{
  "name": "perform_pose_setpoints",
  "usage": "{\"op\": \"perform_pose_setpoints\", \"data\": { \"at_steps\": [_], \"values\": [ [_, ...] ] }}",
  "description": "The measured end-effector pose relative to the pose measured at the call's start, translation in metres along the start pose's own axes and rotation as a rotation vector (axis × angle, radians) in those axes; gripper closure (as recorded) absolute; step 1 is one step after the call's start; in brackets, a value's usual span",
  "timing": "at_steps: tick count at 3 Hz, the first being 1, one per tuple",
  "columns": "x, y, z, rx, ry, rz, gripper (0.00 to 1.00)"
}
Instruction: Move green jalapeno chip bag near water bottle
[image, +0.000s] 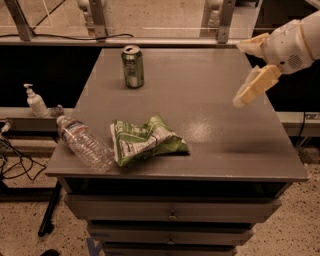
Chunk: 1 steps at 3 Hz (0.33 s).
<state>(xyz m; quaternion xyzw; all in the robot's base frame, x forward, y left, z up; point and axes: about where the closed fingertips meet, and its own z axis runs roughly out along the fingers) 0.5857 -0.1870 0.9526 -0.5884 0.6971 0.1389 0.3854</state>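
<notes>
Green and crinkled, the green jalapeno chip bag (147, 140) lies front-left on the table (210, 100), touching the water bottle (85, 145), which lies on its side. The white arm (295, 45) reaches in from the upper right. Its gripper (240, 75) hangs above the table's right edge, fingers spread and empty.

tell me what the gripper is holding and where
Nothing. The gripper is open and empty over the table's right side; the green jalapeno chip bag lies beside the water bottle.

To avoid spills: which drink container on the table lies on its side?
The clear water bottle, at the front left; the green can stands upright. The open hand hovers over the right edge.
</notes>
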Motion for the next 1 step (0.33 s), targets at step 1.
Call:
{"op": "perform_pose_setpoints", "data": {
  "at_steps": [1],
  "values": [
    [-0.0013, -0.0076, -0.0110, 0.029, 0.002, -0.007, 0.00]
  ]
}}
